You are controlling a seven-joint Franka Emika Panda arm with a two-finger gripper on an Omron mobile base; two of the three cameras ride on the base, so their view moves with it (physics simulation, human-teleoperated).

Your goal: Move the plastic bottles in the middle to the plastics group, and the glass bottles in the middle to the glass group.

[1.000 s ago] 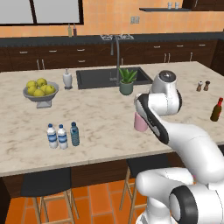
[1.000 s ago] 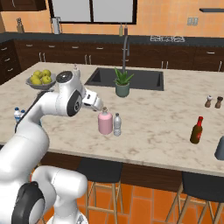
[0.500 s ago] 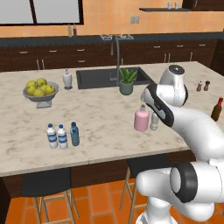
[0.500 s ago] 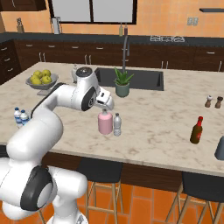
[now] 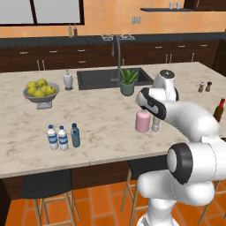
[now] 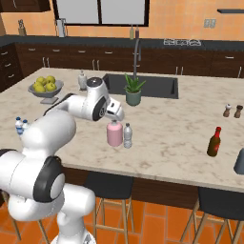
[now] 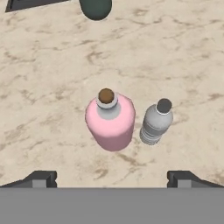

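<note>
Above the upright pink bottle (image 7: 110, 122), just beside the clear bottle (image 7: 155, 122), the gripper (image 7: 111, 177) is held spread.

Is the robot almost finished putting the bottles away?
Partly. Done: the blue-teal bottle stands beside the two blue-labelled water bottles. In hand: nothing yet; the claw is open, above the pink bottle and the clear bottle. Left: the pink bottle must go to the dark red-necked bottle, and the clear bottle to the water bottles.
</note>
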